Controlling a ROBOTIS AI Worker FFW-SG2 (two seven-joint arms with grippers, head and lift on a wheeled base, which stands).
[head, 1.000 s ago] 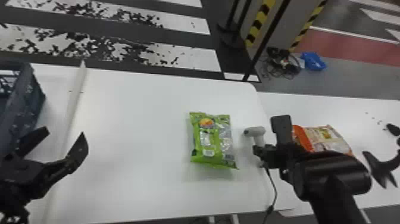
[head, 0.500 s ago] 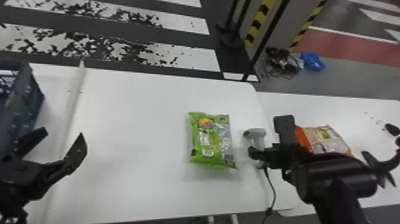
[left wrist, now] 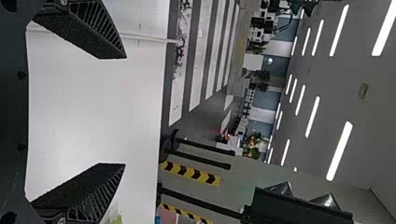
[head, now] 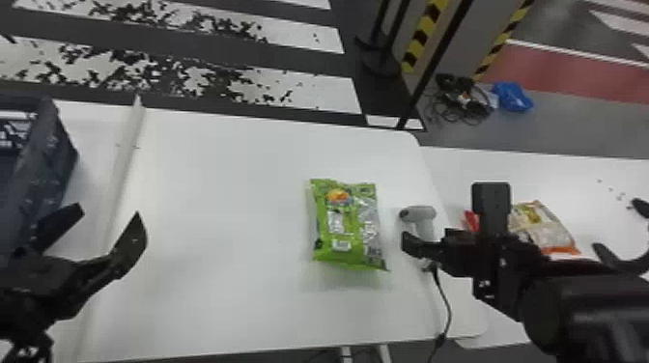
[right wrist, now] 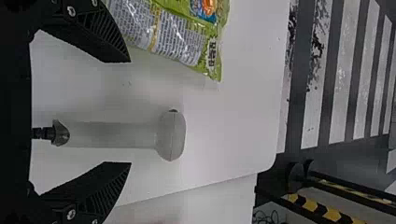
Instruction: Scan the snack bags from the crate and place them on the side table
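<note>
The scanner (right wrist: 170,137) lies twelve-to-six o'clock, handle (right wrist: 109,135) towards six, nearer my right end effector (right wrist: 130,112), spread and empty; my left end effector (left wrist: 125,111) gapes empty too.

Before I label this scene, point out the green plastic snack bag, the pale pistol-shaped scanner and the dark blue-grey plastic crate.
Green snack bag (head: 344,227), head view, printed front.
Pale scanner (right wrist: 112,135), right wrist view, handle.
Blue-grey crate (head: 46,161), head view, side wall.
</note>
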